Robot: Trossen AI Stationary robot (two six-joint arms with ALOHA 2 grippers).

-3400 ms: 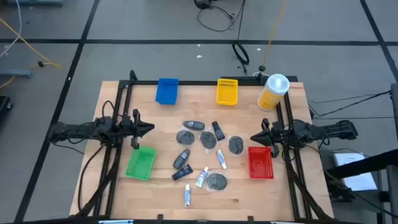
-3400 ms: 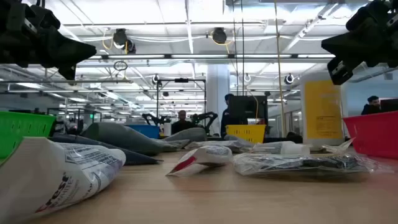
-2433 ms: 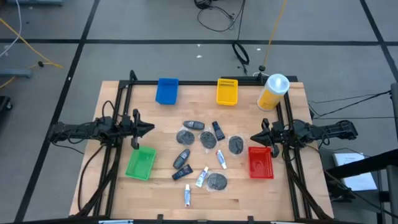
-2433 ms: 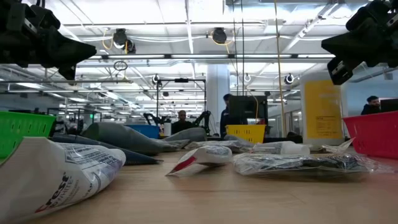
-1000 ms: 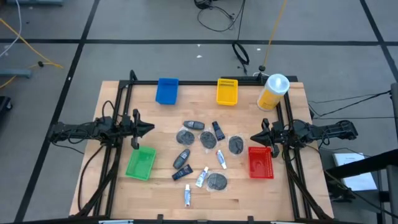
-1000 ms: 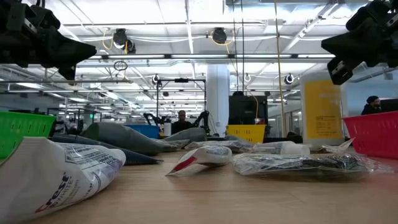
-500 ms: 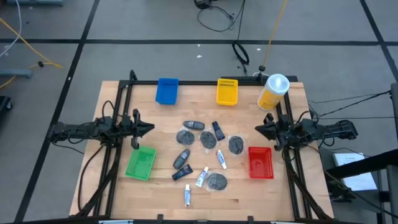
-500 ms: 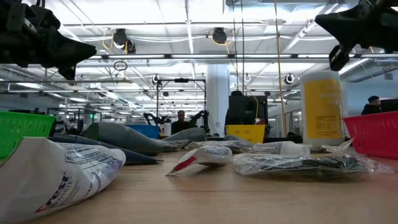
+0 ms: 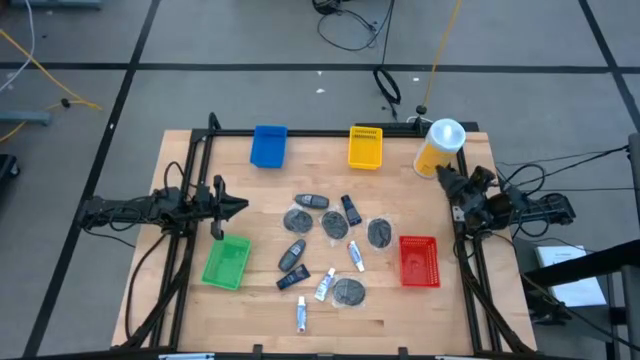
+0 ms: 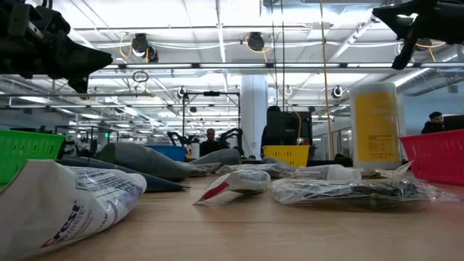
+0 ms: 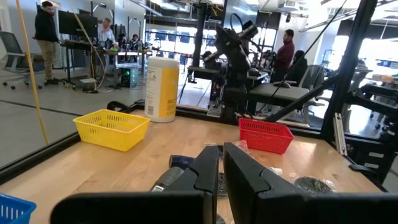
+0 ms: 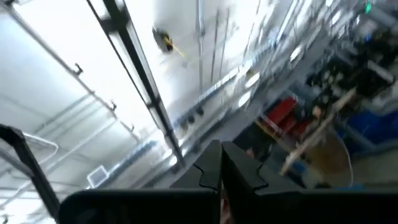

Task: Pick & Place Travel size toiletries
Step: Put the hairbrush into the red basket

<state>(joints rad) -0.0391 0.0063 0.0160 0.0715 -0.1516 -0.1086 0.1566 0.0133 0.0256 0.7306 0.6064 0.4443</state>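
- Bench [image 9: 180, 300]: a wooden top carrying a loose cluster of travel toiletries [image 9: 325, 245] at its middle, with four coloured trays set around the cluster.
- Toiletries: dark grey discs, small dark bottles, a black tube and white tubes with blue marks, all lying flat on the wood between the green tray [image 9: 227, 262] and the red tray [image 9: 419, 260]; none is in a tray and none is held.
- Trays: the blue tray [image 9: 269, 145] and the yellow tray [image 9: 365, 146] sit at the far edge; all four appear empty from above.
- Large yellow bottle [image 9: 438, 148]: stands at the far right corner; not part of the job.
- My left gripper [image 9: 238, 206]: hovers at the left side of the bench, just above the green tray's far end, jaws closed together and holding nothing.
- My right gripper [image 9: 442, 174]: raised beside the yellow bottle, its wrist camera tilted up toward the ceiling; jaws closed together and empty.
- Step in hand: judged as the very start, before any item is approached.
- Next move: calls for spreading one pair of jaws, swinging over the cluster, and descending squarely on a single item, since the pieces lie close to one another.
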